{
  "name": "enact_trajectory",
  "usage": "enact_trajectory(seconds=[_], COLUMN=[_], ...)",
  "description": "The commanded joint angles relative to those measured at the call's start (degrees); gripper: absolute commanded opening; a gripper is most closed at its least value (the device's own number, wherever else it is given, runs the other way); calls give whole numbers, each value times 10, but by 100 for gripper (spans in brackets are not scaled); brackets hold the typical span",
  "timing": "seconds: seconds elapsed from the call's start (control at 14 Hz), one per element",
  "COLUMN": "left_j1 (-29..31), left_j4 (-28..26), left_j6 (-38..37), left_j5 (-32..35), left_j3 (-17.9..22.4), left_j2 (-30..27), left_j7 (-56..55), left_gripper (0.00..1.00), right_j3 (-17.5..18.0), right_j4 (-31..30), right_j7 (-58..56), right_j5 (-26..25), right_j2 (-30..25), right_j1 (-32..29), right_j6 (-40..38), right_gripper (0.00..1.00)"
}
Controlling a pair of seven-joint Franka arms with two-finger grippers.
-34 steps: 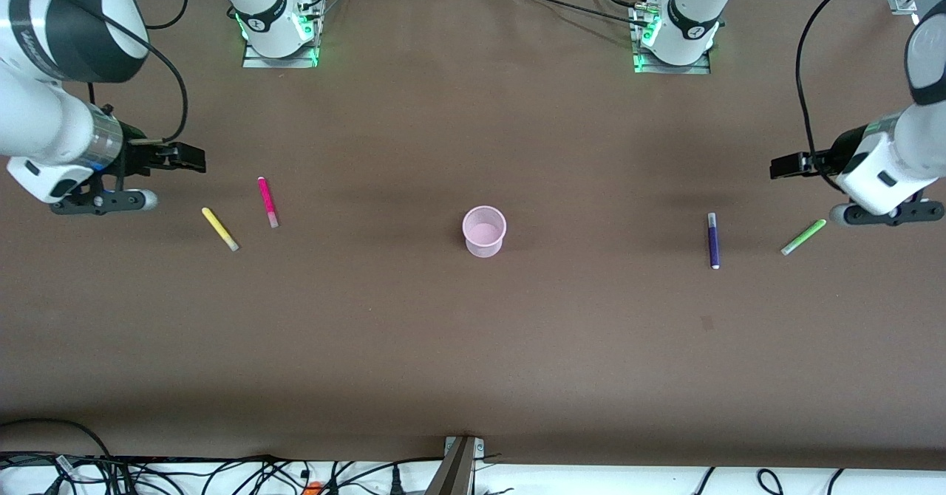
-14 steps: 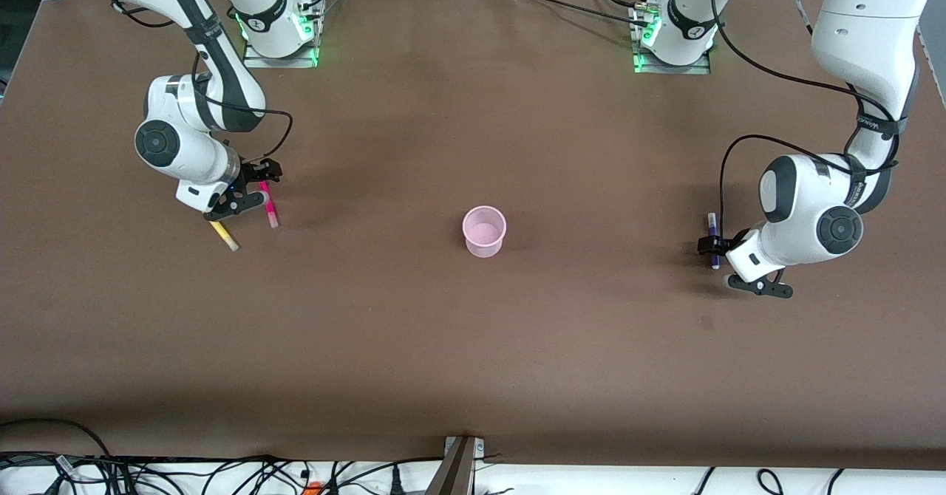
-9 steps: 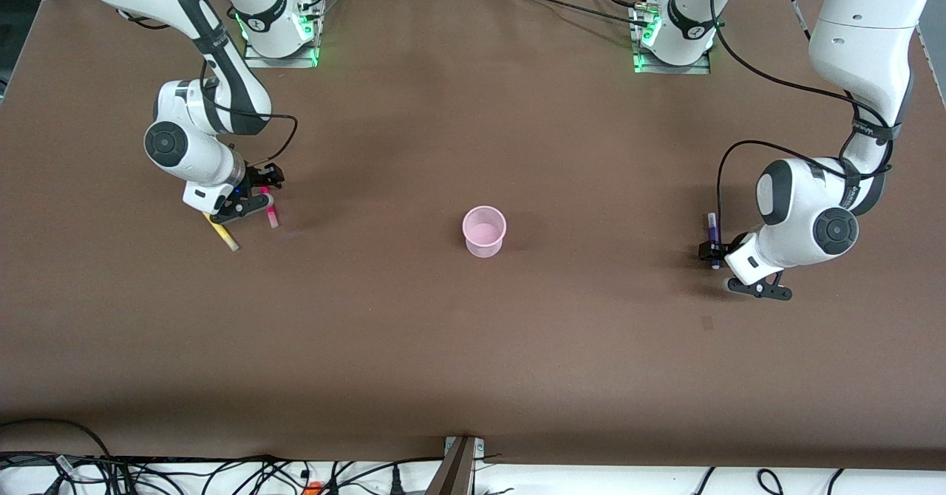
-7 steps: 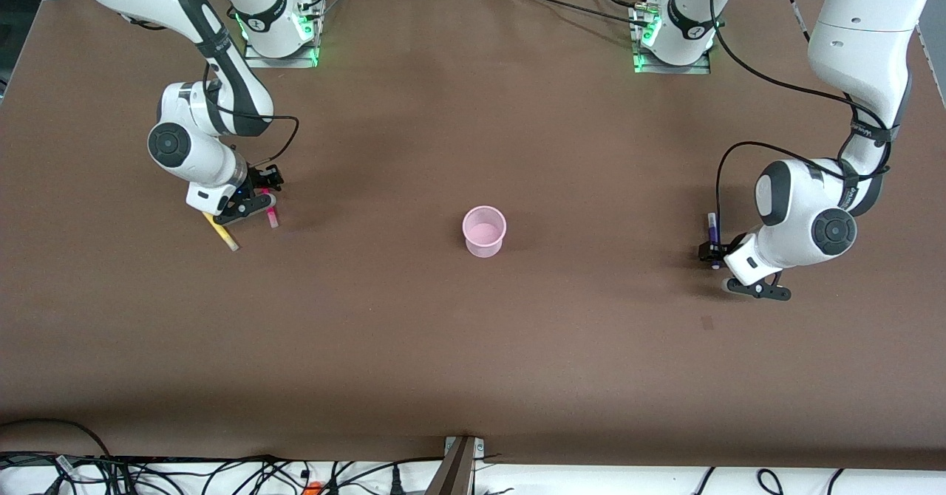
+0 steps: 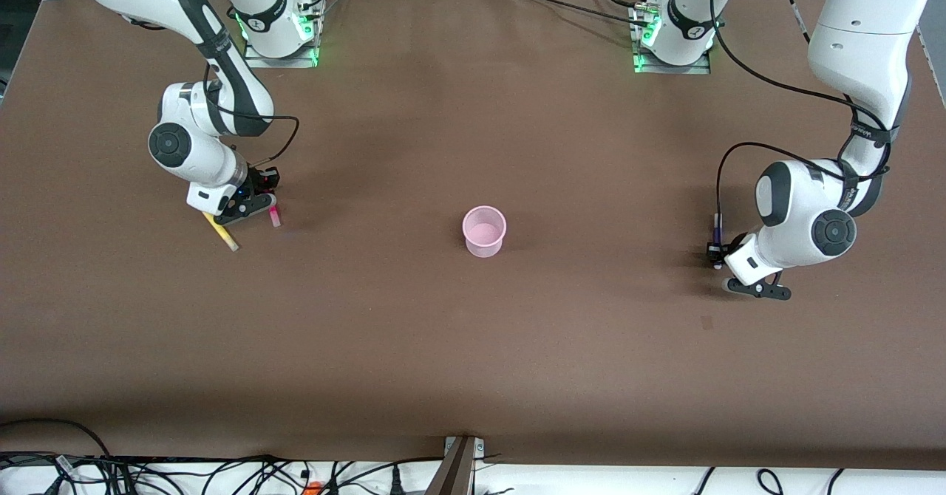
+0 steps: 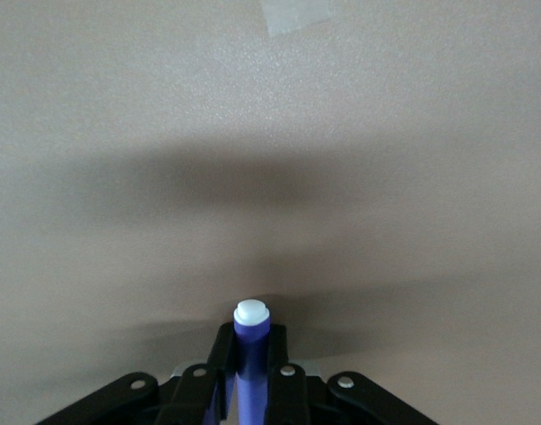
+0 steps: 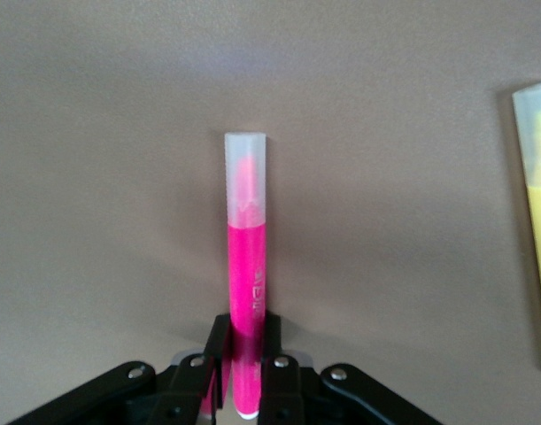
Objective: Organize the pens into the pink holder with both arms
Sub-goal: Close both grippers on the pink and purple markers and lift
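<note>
On the brown tabletop (image 5: pixel 473 347) the pink holder (image 5: pixel 484 232) stands empty at the middle. The right hand (image 7: pixel 244 354) pinches the magenta pen (image 7: pixel 246 266) beside the yellow pen (image 5: pixel 220 230); the left hand (image 6: pixel 250 372) pinches the purple pen (image 6: pixel 251 332). No pen is in yet.

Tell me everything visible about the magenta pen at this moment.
The magenta pen is a slim, straight stick that looks like plastic, with a bright magenta body and a frosted, translucent pale cap at one end. It lies at the right arm's end of the table, beside the yellow pen, apart from it. The right gripper is shut on its body near the end away from the cap, one black finger on each side. Whether it has left the table cannot be told.
</note>
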Motion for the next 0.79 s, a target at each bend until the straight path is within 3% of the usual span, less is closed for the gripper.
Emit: enact_trajectory(seconds=[0.0,0.21,0.36,0.5,0.71], left_j1=[0,0,0,0,0], left_j4=[4,11,21,45,93], left_j6=[-7,-29,-53,-101,-178], left_j5=[2,2,2,-3,-8], left_j3=[-2,-3,-3,-7,-10], left_j2=[-6,-17,-26,-36,-42], left_j7=[4,7,7,17,26], left_gripper=[0,0,0,0,0], right_j3=[0,3,27,46,47], right_j4=[-3,9,29,93,229], right_j7=[-32,-77,-84,-78,-42], right_j5=[-1,-3,-5,-13,-56], right_j2=[-30,-62,-77,-81,-66], right_j1=[-1,-1,-1,7,46], right_j6=[-1,-8,-30,-114,-275], right_gripper=[0,0,0,0,0])
